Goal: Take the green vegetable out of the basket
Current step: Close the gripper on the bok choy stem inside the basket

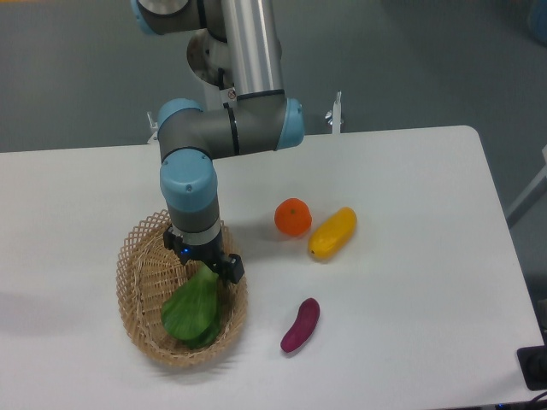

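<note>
The green vegetable [191,311], a bok choy with broad dark-green leaves, lies in the oval tan wicker basket [139,290] at the front left of the table. My gripper [208,266] is down inside the basket at the upper, stalk end of the bok choy. Its dark fingers sit around that end and are open. The stalk end itself is hidden by the gripper. The leaves still rest against the basket floor and right wall.
An orange [293,217], a yellow mango-shaped fruit [332,232] and a small purple eggplant-shaped piece [300,325] lie on the white table to the right of the basket. The arm's elbow hangs above the basket's far side.
</note>
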`<state>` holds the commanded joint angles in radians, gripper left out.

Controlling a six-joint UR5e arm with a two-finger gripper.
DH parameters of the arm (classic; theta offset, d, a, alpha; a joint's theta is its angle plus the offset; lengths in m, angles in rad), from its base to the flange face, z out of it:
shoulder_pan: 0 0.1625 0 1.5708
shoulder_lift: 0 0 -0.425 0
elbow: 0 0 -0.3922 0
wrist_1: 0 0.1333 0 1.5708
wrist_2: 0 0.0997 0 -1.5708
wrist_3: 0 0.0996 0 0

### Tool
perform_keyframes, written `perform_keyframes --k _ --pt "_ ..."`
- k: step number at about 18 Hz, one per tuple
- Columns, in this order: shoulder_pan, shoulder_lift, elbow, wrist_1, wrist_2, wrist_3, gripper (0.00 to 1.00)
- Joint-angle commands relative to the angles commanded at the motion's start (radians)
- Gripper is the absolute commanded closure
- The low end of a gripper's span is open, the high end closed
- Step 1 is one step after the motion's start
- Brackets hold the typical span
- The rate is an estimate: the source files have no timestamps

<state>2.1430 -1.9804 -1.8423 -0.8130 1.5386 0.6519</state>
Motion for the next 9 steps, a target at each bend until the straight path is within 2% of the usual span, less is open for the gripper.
perform_keyframes --k 6,7,9 --pt "-0.003 -0.014 0.003 0.015 0.005 -0.011 0.01" --pt "-0.003 -0.012 0.005 0.015 0.018 -0.009 0.11" --pt "-0.003 -0.011 0.006 0.015 0.021 -0.005 0.41"
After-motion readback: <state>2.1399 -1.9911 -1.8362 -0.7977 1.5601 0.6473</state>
